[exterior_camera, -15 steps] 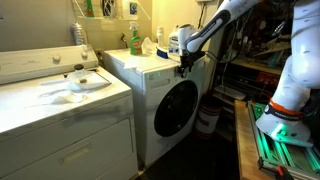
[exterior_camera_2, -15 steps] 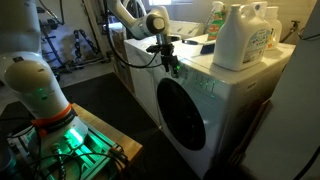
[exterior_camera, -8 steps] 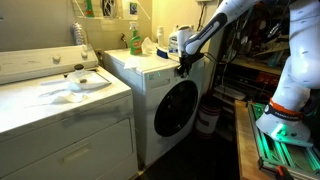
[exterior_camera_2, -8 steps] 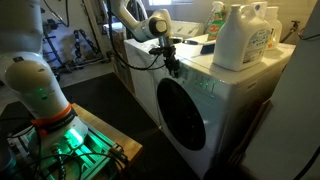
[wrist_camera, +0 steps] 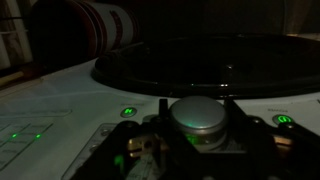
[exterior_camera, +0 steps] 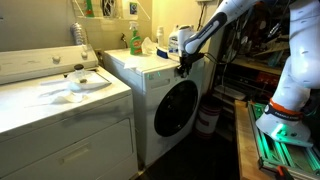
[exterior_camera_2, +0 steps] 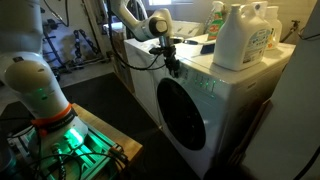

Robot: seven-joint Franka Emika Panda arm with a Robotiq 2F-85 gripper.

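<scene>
Jaws straddle the silver knob [wrist_camera: 203,118] on the washer [exterior_camera_2: 240,95].

Lower middle of the wrist view, the gripper [wrist_camera: 200,148] is dim, fingers cut by the bottom edge (whether they pinch the knob [wrist_camera: 203,116] cannot be told); the round door [wrist_camera: 220,65] runs off the right edge; the red-and-white thing [wrist_camera: 105,22] upper left is too blurred to name.
</scene>
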